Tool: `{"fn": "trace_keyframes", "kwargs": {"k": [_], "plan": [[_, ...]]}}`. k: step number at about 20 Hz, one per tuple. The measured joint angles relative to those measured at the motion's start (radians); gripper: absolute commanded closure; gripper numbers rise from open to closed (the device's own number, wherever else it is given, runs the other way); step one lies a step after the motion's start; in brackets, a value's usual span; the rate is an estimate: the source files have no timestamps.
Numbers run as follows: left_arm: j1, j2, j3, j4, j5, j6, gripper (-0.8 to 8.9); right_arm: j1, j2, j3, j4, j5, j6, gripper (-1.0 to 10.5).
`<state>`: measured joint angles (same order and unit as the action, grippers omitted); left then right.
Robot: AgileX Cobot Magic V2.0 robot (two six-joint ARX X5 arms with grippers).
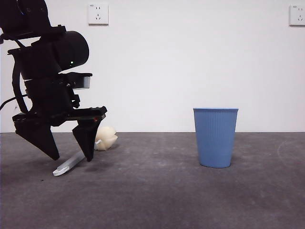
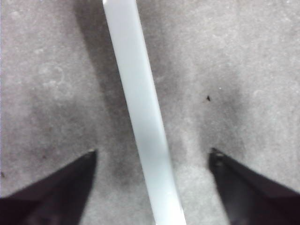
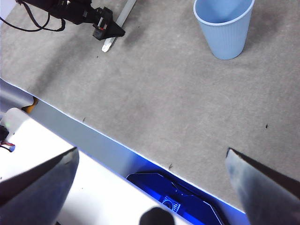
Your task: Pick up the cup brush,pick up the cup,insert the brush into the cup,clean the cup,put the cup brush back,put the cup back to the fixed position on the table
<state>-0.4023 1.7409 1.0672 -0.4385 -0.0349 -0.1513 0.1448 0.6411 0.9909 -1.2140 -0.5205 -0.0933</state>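
Note:
The cup brush lies flat on the table at the left, grey handle toward the front and cream sponge head behind. My left gripper hangs low over the handle, open, one jaw on each side and neither touching it. In the left wrist view the pale handle runs between the two jaws. The blue ribbed cup stands upright and empty at the right, also seen as the cup in the right wrist view. My right gripper is open, held high near the table's front edge, far from both.
Two wall sockets sit on the white wall behind. The right wrist view shows the table's front edge with a white and blue base below it, and the left arm's black jaws over the brush handle.

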Motion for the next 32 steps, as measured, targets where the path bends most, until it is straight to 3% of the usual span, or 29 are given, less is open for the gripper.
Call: {"fn": "trace_keyframes", "kwargs": {"k": [6,10,13,21,25,26,27,30,32], "plan": [[-0.001,0.027,0.000,-0.002,0.000,-0.018,4.79,0.000,0.000,0.000,0.000,0.000,0.000,3.5],[-0.010,0.027,0.000,-0.002,0.003,-0.026,7.30,0.000,0.000,0.000,0.000,0.000,0.000,3.5],[-0.016,0.027,0.000,-0.004,0.012,-0.035,8.20,0.000,0.000,0.000,0.000,0.000,0.000,3.5],[-0.018,-0.092,0.000,-0.059,0.019,-0.026,8.20,0.003,0.005,0.000,0.029,-0.011,0.014,3.5],[-0.018,-0.252,0.000,-0.098,0.050,0.004,8.20,0.039,0.090,0.000,0.198,-0.231,0.134,3.5],[-0.018,-0.295,0.000,-0.111,0.057,0.012,8.20,0.048,0.127,0.001,0.232,-0.239,0.156,3.5],[-0.018,-0.337,0.000,-0.123,0.060,0.022,8.20,0.058,0.166,0.002,0.251,-0.206,0.168,3.5],[-0.018,-0.452,0.000,-0.169,0.063,0.048,8.20,0.106,0.248,-0.019,0.355,0.037,0.171,3.5],[-0.018,-0.516,0.000,-0.176,0.064,0.058,8.20,0.156,0.261,-0.072,0.476,0.092,0.192,3.5]]}}
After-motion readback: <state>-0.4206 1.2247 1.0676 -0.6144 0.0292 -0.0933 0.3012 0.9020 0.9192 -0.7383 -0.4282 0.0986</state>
